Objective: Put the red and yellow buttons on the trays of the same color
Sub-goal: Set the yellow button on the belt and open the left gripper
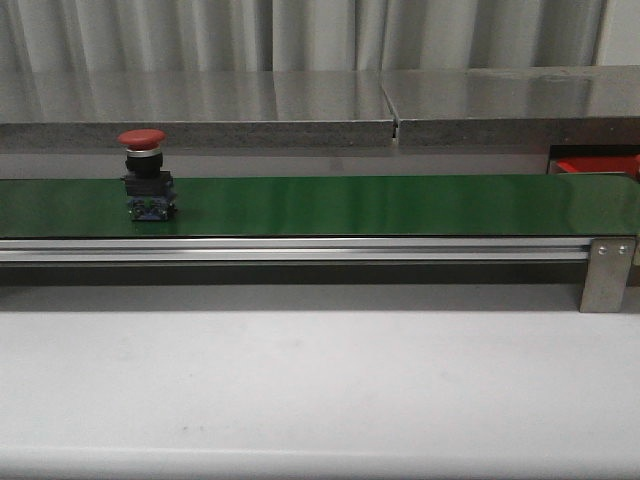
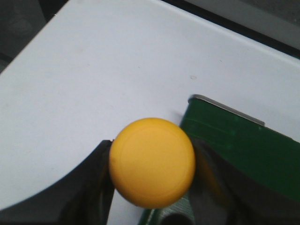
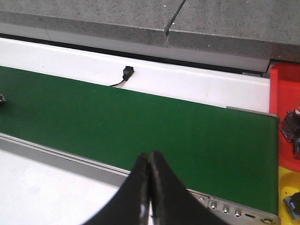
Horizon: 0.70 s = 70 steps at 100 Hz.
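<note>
We see a red button (image 1: 147,172), mushroom cap on a black and blue base, standing upright on the green belt at its left end. A yellow button (image 2: 152,161) sits clamped between the left end effector's fingers (image 2: 89,187), its round cap facing us.

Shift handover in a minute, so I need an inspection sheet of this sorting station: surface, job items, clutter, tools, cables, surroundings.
Surface: green conveyor belt with an aluminium side rail, set on a white table.
Job's things: red button stands upright on the belt toward its left end; yellow button is held in the left tool; red tray and yellow tray sit beyond the belt's right end, each with dark parts inside.
Clutter: nothing seen.
Grippers: left tool shut on the yellow button; right tool shut, empty, above the belt's near rail.
Cables: a small black sensor with thin wires beside the belt's far edge.
Surroundings: grey stone-like ledge and pale curtains behind.
</note>
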Each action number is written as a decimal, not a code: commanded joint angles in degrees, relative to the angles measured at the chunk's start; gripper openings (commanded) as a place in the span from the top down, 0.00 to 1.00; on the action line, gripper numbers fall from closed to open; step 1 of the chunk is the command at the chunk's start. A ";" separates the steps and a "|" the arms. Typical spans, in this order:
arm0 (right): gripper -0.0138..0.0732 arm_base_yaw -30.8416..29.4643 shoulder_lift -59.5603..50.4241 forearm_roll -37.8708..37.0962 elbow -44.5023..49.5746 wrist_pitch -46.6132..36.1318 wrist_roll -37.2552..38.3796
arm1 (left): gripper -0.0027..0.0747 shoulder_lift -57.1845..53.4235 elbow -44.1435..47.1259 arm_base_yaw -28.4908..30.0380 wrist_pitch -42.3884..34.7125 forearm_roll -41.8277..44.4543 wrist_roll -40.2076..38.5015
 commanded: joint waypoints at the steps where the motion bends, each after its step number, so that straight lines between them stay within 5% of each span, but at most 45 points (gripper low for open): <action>1: 0.93 0.07 -0.83 0.95 -1.54 -2.10 -0.30 | 0.66 -3.06 -0.32 -1.86 -3.30 -1.15 0.17; 52: 0.93 0.07 -0.83 0.95 -1.54 -2.10 -0.30 | 0.63 -1.54 2.12 -7.60 -4.67 -1.54 0.17; 70: 0.93 0.07 -0.83 0.95 -1.54 -2.10 -0.30 | 0.31 -1.41 2.12 -7.60 -4.18 -1.54 0.29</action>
